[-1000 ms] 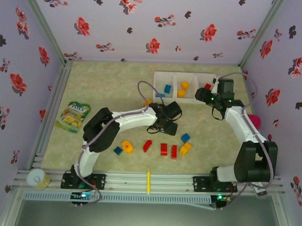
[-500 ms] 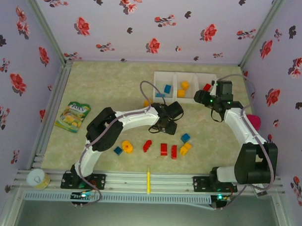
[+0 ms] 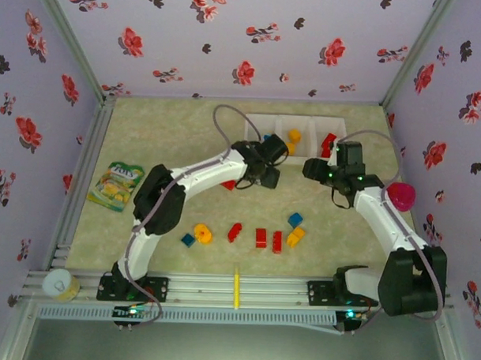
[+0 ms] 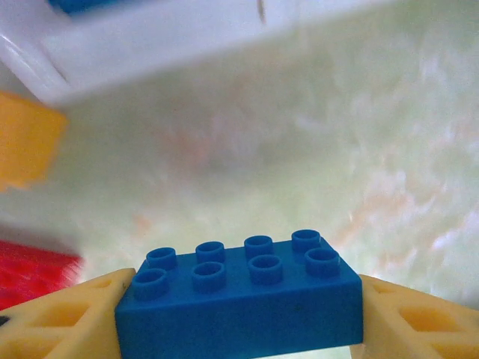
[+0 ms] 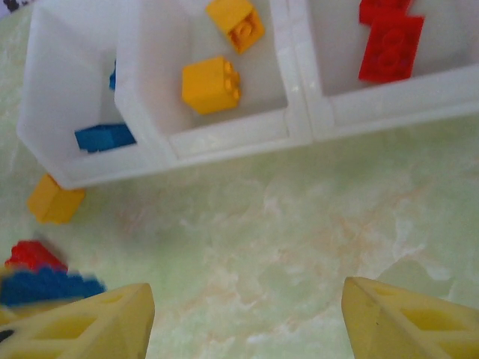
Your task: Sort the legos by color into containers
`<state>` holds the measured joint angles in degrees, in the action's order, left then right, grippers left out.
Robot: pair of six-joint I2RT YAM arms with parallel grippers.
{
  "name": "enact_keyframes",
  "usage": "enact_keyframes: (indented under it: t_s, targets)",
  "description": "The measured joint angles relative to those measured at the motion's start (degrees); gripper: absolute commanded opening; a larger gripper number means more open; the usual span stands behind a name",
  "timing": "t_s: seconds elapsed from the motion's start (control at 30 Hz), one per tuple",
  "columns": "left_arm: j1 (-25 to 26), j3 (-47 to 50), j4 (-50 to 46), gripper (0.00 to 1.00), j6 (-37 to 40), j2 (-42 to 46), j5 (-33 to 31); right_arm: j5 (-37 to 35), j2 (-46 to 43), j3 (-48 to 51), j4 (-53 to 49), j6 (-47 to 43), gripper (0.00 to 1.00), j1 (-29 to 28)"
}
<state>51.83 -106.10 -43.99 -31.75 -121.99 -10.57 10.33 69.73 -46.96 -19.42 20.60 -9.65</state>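
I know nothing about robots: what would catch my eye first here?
The left hand pinches a blue brick near the white tray, whose three sections are sorted blue, yellow and red. The right hand hangs open nearby, and loose bricks lie on the table.

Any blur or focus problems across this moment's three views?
Left wrist: the blue brick is sharp, the white containers behind it smeared by motion. Right wrist: those containers are crisp, the lower-left corner blurred. Top external: even light, slightly soft, no glare.
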Motion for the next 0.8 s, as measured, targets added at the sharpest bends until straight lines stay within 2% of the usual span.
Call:
enact_keyframes:
  t_s: [0.3,0.57,0.8]
  targets:
    - [-6.5,-8.3,3.1,0.55,6.3,-5.4,-2.2,-2.0,-4.0,3.1,-4.9,0.9,0.66,-6.8]
    - [-7.1,-11.8,6.3,0.55,10.5,-11.4,-2.6,-4.3,-5.7,4.1,-9.4,1.1,0.66,-12.7]
    - [-7.1,-17.2,7.1,0.58,12.5,-13.5,-3.0,-5.0,-4.7,4.5,-10.1,1.5,0.65,-14.6]
